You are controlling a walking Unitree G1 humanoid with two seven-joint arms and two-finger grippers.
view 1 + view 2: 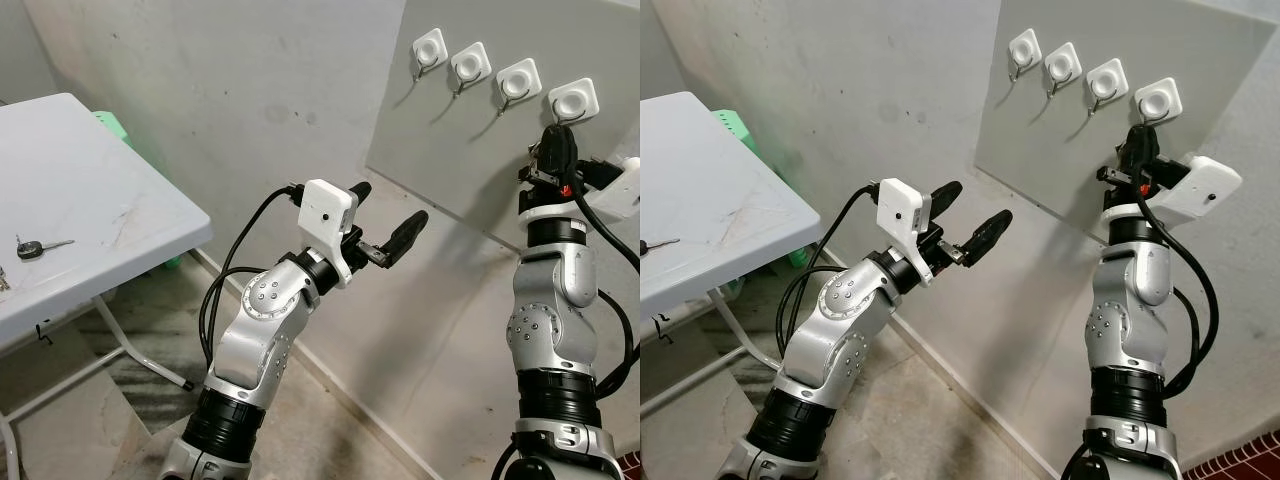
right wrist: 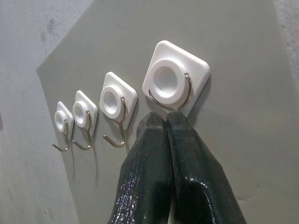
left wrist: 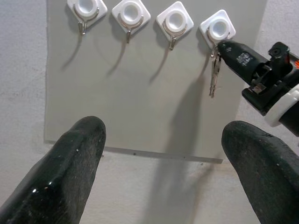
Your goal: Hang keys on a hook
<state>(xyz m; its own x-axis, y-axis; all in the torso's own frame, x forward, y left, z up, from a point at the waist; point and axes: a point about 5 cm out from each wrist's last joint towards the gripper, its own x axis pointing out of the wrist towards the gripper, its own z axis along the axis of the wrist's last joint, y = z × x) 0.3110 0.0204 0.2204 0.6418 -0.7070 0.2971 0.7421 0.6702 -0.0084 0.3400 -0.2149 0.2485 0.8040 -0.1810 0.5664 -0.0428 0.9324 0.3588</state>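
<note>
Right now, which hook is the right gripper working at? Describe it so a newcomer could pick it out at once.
Find the grey board on the wall, carrying a row of four white hooks. The one in question is the hook at the row's right end, where the right gripper presses its shut fingertips. Unlike its three bare neighbours, it has keys dangling beneath it.
</note>
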